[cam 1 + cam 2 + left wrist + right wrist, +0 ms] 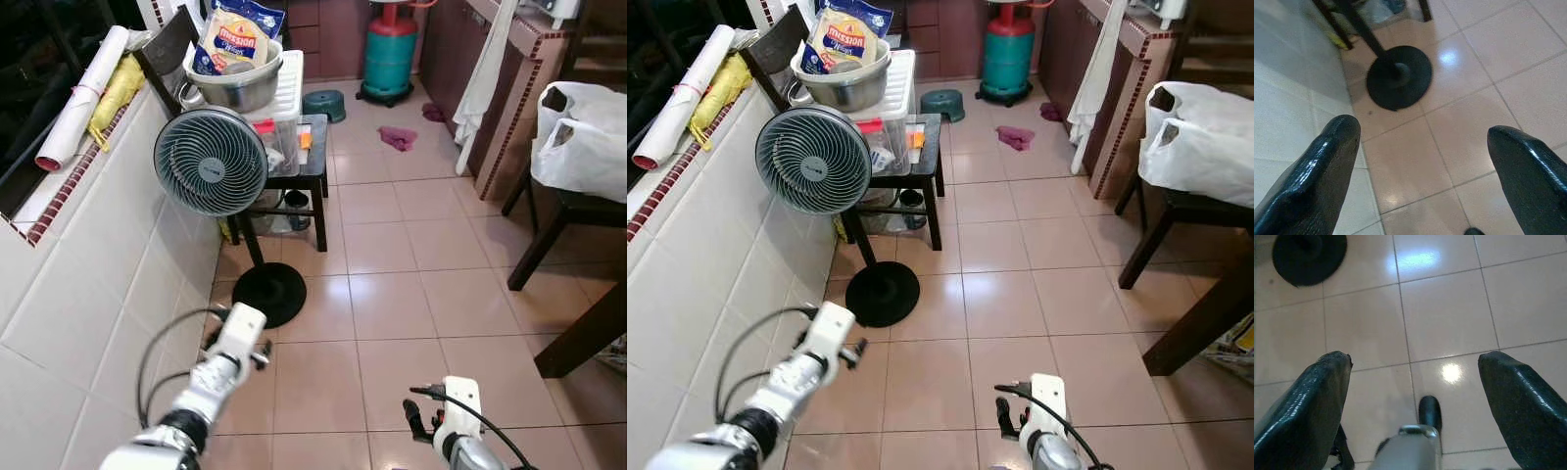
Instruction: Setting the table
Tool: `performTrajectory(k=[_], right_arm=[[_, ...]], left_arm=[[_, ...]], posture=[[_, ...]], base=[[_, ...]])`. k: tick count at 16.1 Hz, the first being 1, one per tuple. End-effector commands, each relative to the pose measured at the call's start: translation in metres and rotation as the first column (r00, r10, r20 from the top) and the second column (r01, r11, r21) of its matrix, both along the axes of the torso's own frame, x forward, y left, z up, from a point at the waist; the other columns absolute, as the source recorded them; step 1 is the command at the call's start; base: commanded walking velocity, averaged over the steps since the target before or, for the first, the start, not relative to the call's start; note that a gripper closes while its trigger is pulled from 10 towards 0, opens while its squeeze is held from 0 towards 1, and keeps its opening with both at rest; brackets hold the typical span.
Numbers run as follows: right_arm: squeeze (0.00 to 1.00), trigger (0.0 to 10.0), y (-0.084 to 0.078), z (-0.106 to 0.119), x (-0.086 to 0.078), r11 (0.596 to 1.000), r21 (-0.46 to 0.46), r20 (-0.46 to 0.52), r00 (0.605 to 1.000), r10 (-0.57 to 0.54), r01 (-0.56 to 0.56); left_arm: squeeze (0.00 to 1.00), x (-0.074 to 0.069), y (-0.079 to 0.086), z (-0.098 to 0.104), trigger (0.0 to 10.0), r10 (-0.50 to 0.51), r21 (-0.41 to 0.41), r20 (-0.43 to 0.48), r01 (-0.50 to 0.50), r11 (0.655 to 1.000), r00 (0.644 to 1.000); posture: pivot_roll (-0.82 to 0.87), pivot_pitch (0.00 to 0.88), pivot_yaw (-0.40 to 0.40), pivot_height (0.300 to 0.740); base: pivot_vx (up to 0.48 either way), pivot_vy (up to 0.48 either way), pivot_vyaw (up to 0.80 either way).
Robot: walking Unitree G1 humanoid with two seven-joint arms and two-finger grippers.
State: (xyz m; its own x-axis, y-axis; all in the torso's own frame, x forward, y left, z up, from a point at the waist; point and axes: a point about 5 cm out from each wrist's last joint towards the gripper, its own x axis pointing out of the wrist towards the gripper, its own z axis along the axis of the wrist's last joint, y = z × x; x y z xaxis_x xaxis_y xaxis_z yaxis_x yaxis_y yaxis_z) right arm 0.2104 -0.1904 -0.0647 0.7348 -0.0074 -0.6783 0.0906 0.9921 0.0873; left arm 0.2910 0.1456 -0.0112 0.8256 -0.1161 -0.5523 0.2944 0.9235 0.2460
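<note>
Pinkish-beige glazed floor tiles (392, 304) lie under both grippers. The left gripper (1422, 169) hangs with fingers spread apart, empty, the grey pedestal fan's (211, 162) round black base (1399, 77) at its twelve o'clock. The right gripper (1413, 396) is likewise released and empty. At eleven o'clock, a small black bench (315, 147) carries a steel mixing bowl (235, 86).

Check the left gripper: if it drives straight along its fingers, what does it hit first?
Likely bare floor tile, short of the fan's round black base. The left gripper is open, holding nothing, angled down at the floor beside the tiled wall. Depth is uncertain.
</note>
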Motion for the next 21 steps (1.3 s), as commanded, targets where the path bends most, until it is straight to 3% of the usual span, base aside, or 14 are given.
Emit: performTrajectory(k=[1, 5, 7, 11, 13, 15, 18, 21], right_arm=[[0.0, 10.0, 0.001, 0.003, 0.005, 1.0, 0.008, 0.019, 1.0, -0.015, 0.015], [0.0, 10.0, 0.001, -0.003, -0.005, 0.998, 0.02, 0.005, 0.998, -0.055, 0.055], [0.0, 10.0, -0.003, -0.01, -0.02, 0.992, 0.037, -0.022, 0.993, -0.117, 0.117], [0.0, 10.0, -0.005, -0.021, -0.047, 0.991, 0.014, -0.073, 0.989, -0.132, 0.133], [0.0, 10.0, -0.011, -0.015, -0.039, 0.992, -0.01, -0.023, 0.992, -0.126, 0.126], [0.0, 10.0, -0.012, -0.001, -0.016, 0.998, -0.041, 0.078, 0.996, -0.043, 0.046], [0.0, 10.0, -0.013, 0.01, 0.001, 0.999, -0.053, 0.138, 0.99, 0.015, -0.008], [0.0, 10.0, -0.004, 0.021, 0.021, 0.994, -0.061, 0.173, 0.98, 0.103, -0.094]], left_arm=[[0.0, 0.001, 0.003, 0.001, 10.0, 0.011, 0.0, 0.0, -0.011, 1.0, 1.0], [0.0, -0.008, 0.006, -0.007, 10.0, 0.018, -0.02, -0.036, -0.018, 1.0, 0.999], [0.0, -0.006, 0.011, -0.006, 10.0, 0.031, -0.029, -0.052, -0.033, 0.999, 0.998], [0.0, -0.005, 0.015, -0.005, 10.0, 0.03, -0.026, -0.059, -0.031, 0.999, 0.998], [0.0, -0.009, 0.014, -0.009, 10.0, 0.016, -0.012, -0.069, -0.017, 1.0, 0.998], [0.0, -0.008, 0.015, -0.008, 10.0, 0.052, -0.027, -0.063, -0.054, 0.998, 0.997], [0.0, -0.004, 0.014, -0.004, 10.0, 0.081, -0.039, -0.042, -0.083, 0.996, 0.996], [0.0, 0.003, 0.029, 0.003, 10.0, 0.179, -0.048, -0.016, -0.18, 0.983, 0.984]], posture=[[-0.19, 0.077, 0.122, 0.74], [-0.21, 0.051, 0.16, 0.74], [-0.21, 0.055, 0.2, 0.74], [-0.23, 0.063, 0.227, 0.74], [-0.25, 0.062, 0.217, 0.74], [-0.25, 0.035, 0.192, 0.74], [-0.24, 0.0, 0.153, 0.74], [-0.22, 0.0, 0.13, 0.74]], base=[[0.0, 0.0, 0.0], [0.0, 0.0, 0.0], [0.0, 0.0, 0.0], [0.0, 0.0, 0.0], [0.0, 0.0, 0.0], [0.0, 0.0, 0.0], [0.0, 0.0, 0.0], [0.0, 0.0, 0.0]])
